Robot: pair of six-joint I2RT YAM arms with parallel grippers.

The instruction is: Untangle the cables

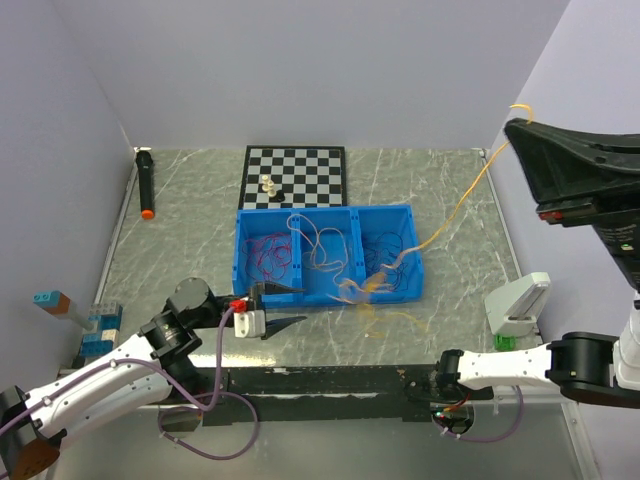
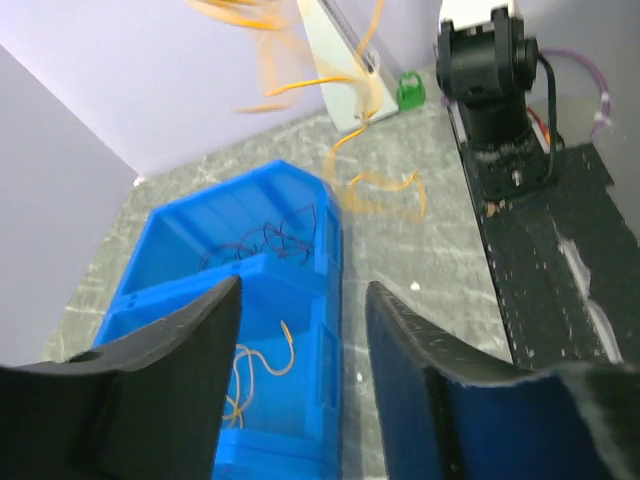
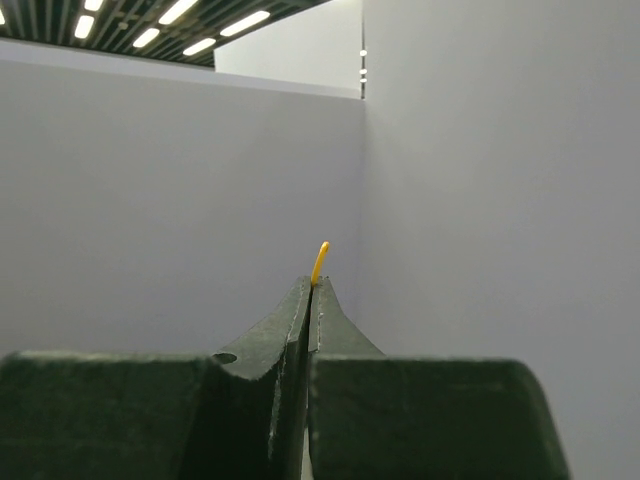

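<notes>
The cables lie in a blue three-part bin (image 1: 410, 290): red strands (image 1: 268, 255) on the left, pale orange loops (image 1: 325, 250) in the middle, dark strands (image 1: 388, 243) on the right. One orange cable (image 1: 455, 215) rises from the bin's front right corner up to my right gripper (image 1: 515, 118). That gripper is held high and shut on the cable, whose tip (image 3: 319, 258) pokes out between the right gripper's (image 3: 312, 285) tips. My left gripper (image 1: 298, 305) stands open at the bin's front left. In its wrist view the left gripper (image 2: 303, 300) is held level above the table, with the bin beyond its fingers, holding nothing.
A chessboard (image 1: 310, 190) with small pieces (image 1: 268, 185) lies behind the bin. A black microphone (image 1: 146, 185) lies at the far left and toy bricks (image 1: 95, 330) at the near left. A white device (image 1: 520, 305) and a green item (image 1: 504, 342) stand at the right.
</notes>
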